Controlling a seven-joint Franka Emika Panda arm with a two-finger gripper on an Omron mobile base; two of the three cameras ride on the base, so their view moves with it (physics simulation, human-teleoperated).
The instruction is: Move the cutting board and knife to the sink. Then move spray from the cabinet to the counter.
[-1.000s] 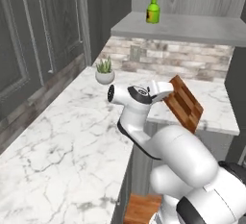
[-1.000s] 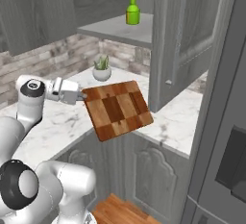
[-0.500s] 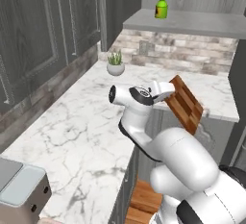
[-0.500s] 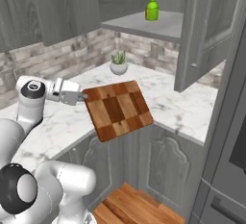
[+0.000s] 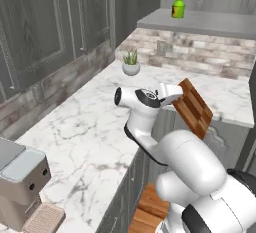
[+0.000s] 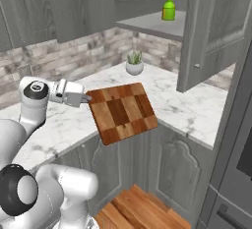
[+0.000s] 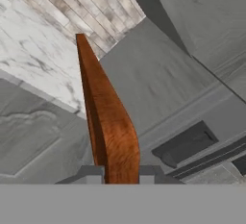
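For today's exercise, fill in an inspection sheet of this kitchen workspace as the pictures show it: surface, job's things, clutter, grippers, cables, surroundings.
Surface: white marble counter, mostly bare.
Job's things: cutting board held in the air past the counter's edge, tilted; spray upright on the open cabinet's shelf; knife: nothing seen.
Clutter: small potted plant near the back wall; grey appliance at the counter's near end.
Grippers: gripper shut on the board's edge.
Cables: nothing seen.
Surroundings: brick backsplash, grey cabinet doors, wood floor below.
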